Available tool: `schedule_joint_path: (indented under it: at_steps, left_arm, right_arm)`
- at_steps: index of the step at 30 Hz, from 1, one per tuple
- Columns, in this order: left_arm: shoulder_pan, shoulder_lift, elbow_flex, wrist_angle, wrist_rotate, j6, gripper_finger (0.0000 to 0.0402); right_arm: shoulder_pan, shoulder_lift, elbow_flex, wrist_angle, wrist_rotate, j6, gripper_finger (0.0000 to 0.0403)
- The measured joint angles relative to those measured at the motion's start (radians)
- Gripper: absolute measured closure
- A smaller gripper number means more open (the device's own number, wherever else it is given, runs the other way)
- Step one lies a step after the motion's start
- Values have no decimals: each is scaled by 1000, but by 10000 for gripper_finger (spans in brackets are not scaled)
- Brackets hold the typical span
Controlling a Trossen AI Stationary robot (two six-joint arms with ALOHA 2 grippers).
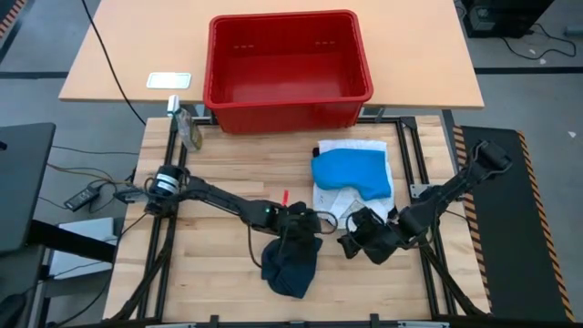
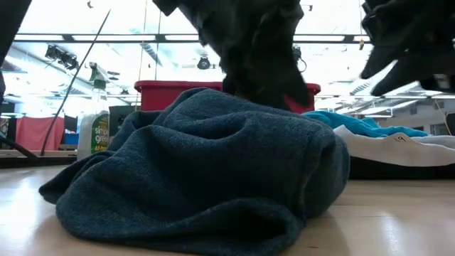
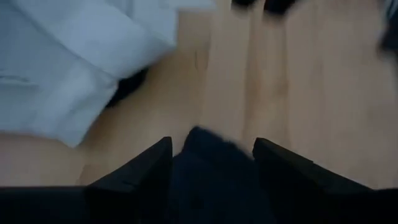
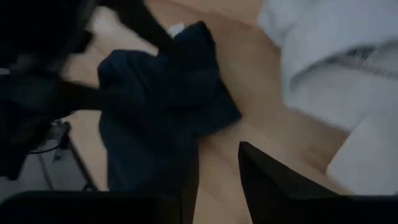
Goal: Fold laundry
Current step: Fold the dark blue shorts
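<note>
A dark blue-black garment [image 1: 291, 260] lies bunched on the wooden table, a rumpled heap in the low view [image 2: 206, 171]. My left gripper [image 1: 307, 221] is at its far end, part open over it [image 3: 211, 155]. My right gripper [image 1: 351, 241] hovers open just right of the garment, with only bare table between its fingers [image 4: 217, 177]. A bright blue piece [image 1: 351, 173] rests on top of a white garment [image 1: 351, 200], which lies flat on the table's right half. My left gripper is at the dark garment's far end [image 3: 208, 146] with its two fingers [image 3: 146, 168] apart, coming from above and slanting from the table's left. The cloth fills the gap between them. The rest of the garment [image 2: 178, 199] lies slack in a heap on the table toward the near edge.
A red plastic basket [image 1: 287, 100] stands beyond the table's far edge on a second table. A spray bottle [image 1: 189, 128] stands at the far left corner. A small red mark [image 1: 285, 196] shows near mid-table. Bare wood lies at the near left [image 1: 200, 273].
</note>
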Motion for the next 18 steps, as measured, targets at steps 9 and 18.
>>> schedule_joint_path:
  at_steps: [9,18]
  left_arm:
    - [11,41,0,-81,55,145,183]
    - [61,76,2,-185,81,49,376]
  right_arm:
    - [84,18,0,-39,7,163,283]
    - [82,25,0,-22,73,187,283]
